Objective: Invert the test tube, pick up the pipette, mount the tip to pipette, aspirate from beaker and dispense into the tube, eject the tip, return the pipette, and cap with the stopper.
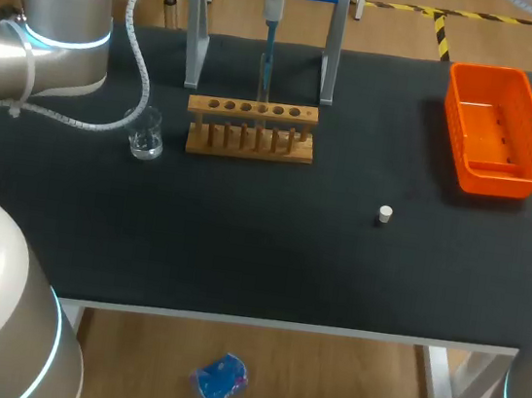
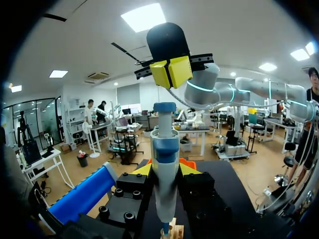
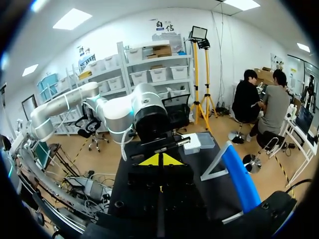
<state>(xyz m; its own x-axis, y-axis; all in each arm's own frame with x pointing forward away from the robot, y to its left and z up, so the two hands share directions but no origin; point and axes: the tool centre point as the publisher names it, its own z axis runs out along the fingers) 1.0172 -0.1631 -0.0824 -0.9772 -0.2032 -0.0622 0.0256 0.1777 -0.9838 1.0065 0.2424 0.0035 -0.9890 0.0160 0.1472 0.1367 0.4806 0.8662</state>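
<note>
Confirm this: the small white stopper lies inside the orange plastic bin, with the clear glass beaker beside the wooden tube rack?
No. In the head view the small white stopper lies on the black table, outside the orange plastic bin; the clear glass beaker is beside the wooden tube rack.

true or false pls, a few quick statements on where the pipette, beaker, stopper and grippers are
1. The stopper lies on the table, apart from the rack. True.
2. The beaker sits inside the orange bin. False: it stands on the table beside the rack, far from the bin.
3. The left gripper holds the pipette upright, above the rack. True.
4. The right gripper is wide open. False: its yellow tips are together, and it hangs just above the pipette's top.
5. The pipette lies flat on the table. False: it is upright in the left gripper.
</note>
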